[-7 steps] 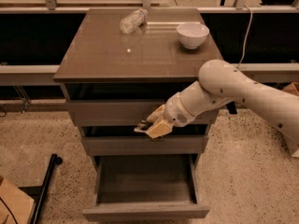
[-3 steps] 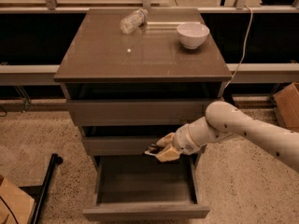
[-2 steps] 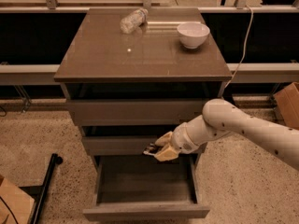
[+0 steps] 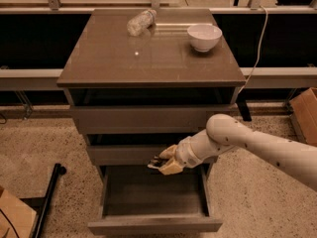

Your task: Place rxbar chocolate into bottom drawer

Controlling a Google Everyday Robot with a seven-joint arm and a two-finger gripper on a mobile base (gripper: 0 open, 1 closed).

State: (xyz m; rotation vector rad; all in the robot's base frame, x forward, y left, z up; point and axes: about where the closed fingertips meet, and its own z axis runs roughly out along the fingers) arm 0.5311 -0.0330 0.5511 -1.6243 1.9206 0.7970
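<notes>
On the three-drawer cabinet point(image 4: 148, 63) lie one bottle point(image 4: 140, 22) and one bowl point(image 4: 204, 36), while above its open bottom drawer point(image 4: 153, 225) the gripper point(image 4: 159, 163) pinches one bar point(image 4: 154, 161).

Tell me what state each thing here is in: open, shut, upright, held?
bottom drawer: pulled open, nothing inside.
two upper drawers: pushed in.
rxbar chocolate: held in the gripper, not yet in the drawer.
gripper: shut on the bar, above the open drawer.
clear bottle: lying on its side on the cabinet top.
white bowl: upright, same top.
</notes>
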